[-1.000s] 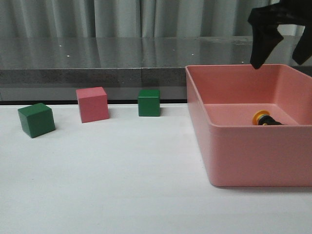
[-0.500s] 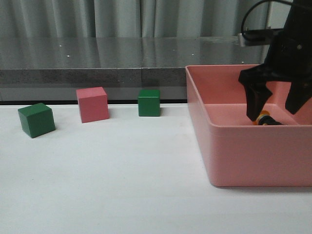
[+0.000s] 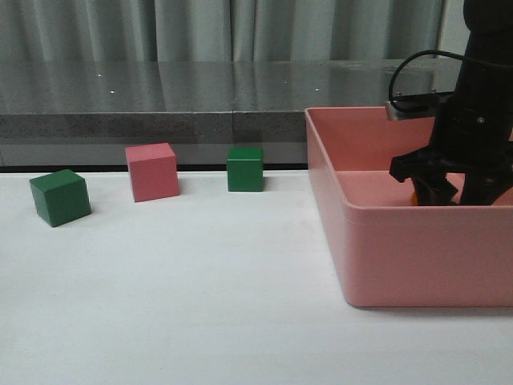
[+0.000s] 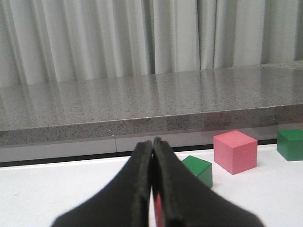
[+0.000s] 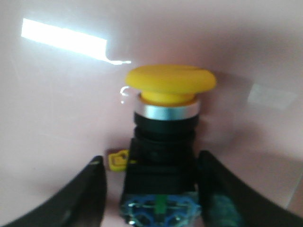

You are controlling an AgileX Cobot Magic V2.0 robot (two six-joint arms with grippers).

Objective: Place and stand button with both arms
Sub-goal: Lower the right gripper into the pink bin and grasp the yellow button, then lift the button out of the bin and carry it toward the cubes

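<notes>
On the white tabletop (image 3: 200,305), from left to right, stand a green cube (image 3: 59,197) at nine o'clock, a pink cube (image 3: 151,172), a second green cube (image 3: 244,168) near the centre, and a pink bin (image 3: 401,241) at three o'clock. The left gripper (image 4: 153,189) shows only in its wrist view, fingers (image 4: 138,189) pressed together with nothing between them, held level well above the tabletop and aimed at the cubes. The right gripper (image 3: 449,186) is lowered upright into the bin, its cable looping above. Its fingers (image 5: 83,196) are parted, one on each side of the button (image 5: 165,142), which lies on its side on the bin floor, yellow cap pointing away from the wrist; contact is unclear. Behind runs a grey speckled ledge (image 3: 160,104) under pale curtains (image 3: 200,28).
</notes>
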